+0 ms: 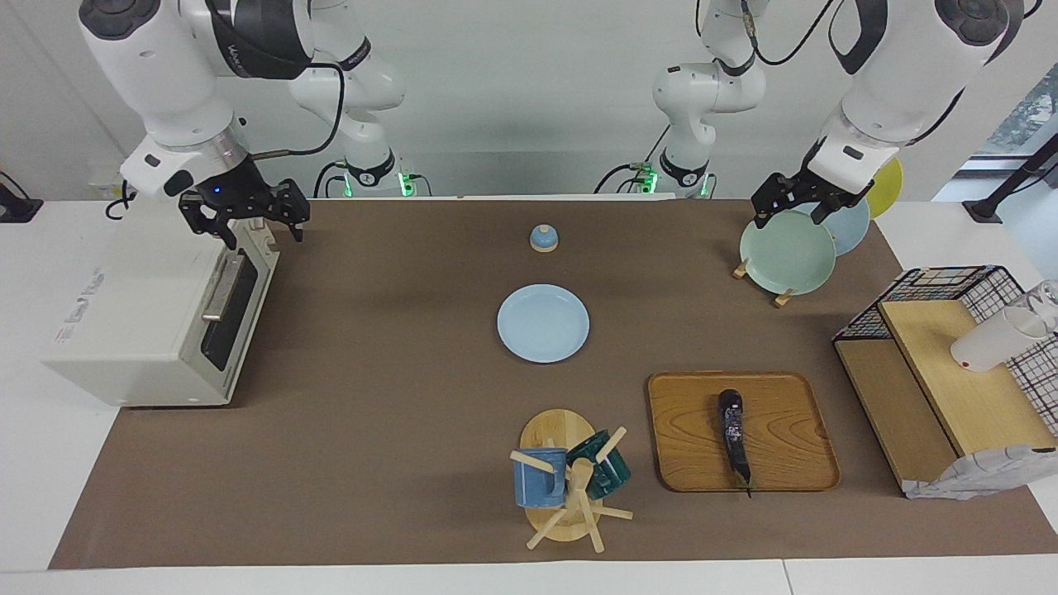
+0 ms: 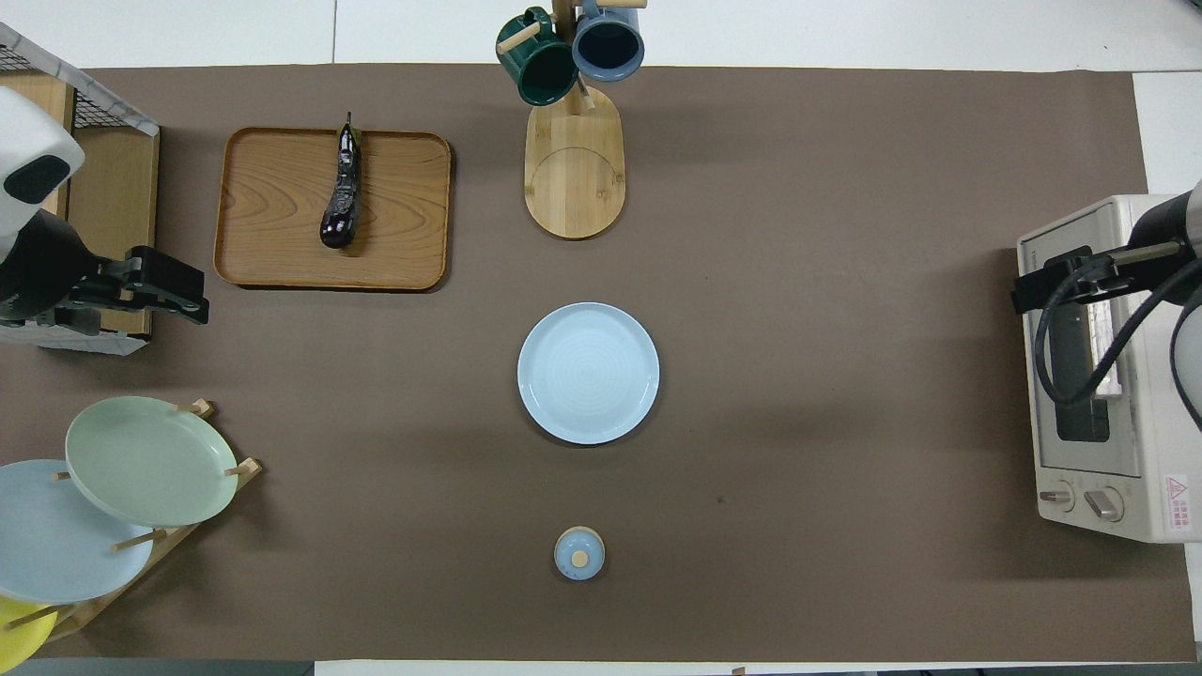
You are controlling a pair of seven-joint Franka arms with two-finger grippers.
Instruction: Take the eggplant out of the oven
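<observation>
The oven [image 1: 149,322] sits at the right arm's end of the table with its door shut, so nothing can reach inside; the right gripper [image 1: 248,225] hangs over its top front edge. In front of the door the brown mat [image 1: 347,372] lies bare as far as the blue plate [image 1: 543,322] at mid-table. The mug tree [image 1: 570,487] stands up beside the wooden tray [image 1: 741,430]. The left gripper [image 1: 798,207] looks just clear of the plate rack [image 1: 785,252], though I can't be sure.
</observation>
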